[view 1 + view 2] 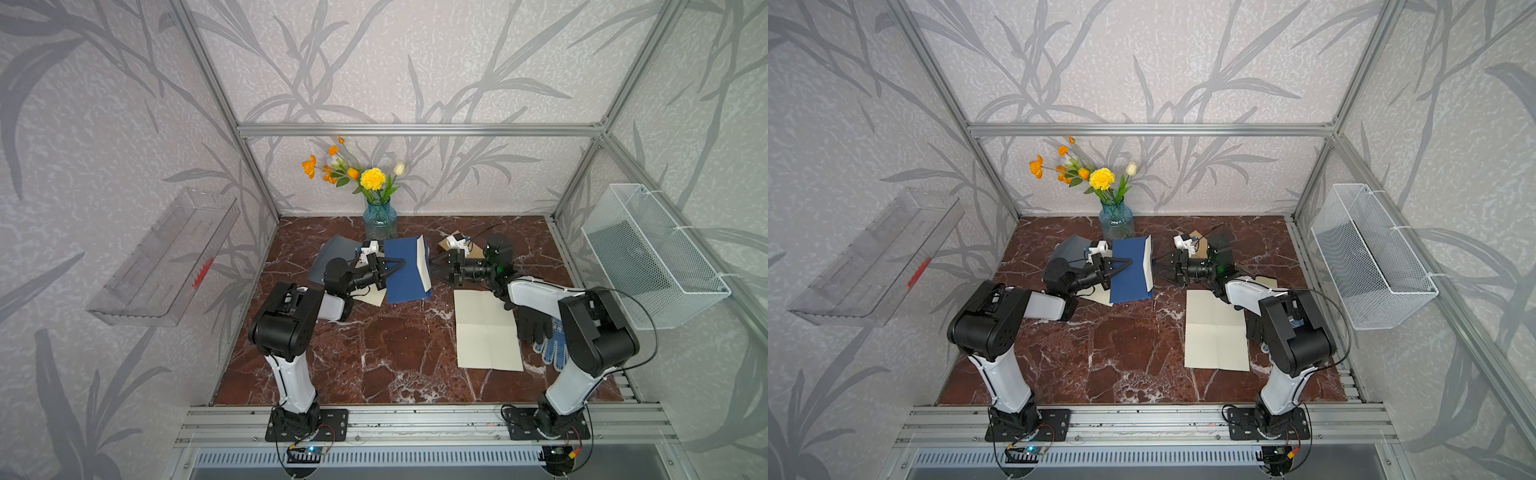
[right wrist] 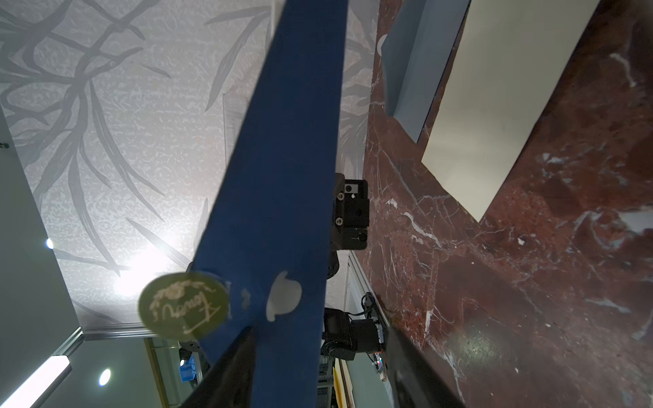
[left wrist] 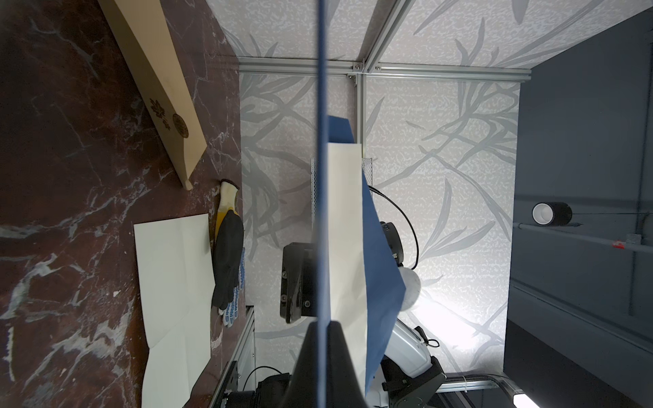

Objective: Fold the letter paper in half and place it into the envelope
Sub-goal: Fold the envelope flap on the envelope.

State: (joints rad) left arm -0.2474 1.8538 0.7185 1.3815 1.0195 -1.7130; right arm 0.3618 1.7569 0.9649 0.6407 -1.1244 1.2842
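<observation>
The navy envelope [image 1: 405,278] is not lying on the counter [image 1: 353,353]. It is held raised, a little toward 12 o'clock from the middle, in front of the flower vase [image 1: 380,218]. The left claw [image 1: 400,263] is pressed together on its 9 o'clock edge, I think to keep the body steady and the mouth turned to 3 o'clock, where the other arm can reach it. The letter paper [image 1: 424,262] shows as a cream strip along that 3 o'clock edge. In the left wrist view it stands out of the mouth, against the open flap [image 3: 383,282], so it seems only partly inside. The right claw [image 1: 434,270] is spread and grips nothing. In the right wrist view the flap passes between its jaws, probably so that it can take hold of it. The larger creased sheet [image 1: 486,332] lies apart at 4 o'clock.
</observation>
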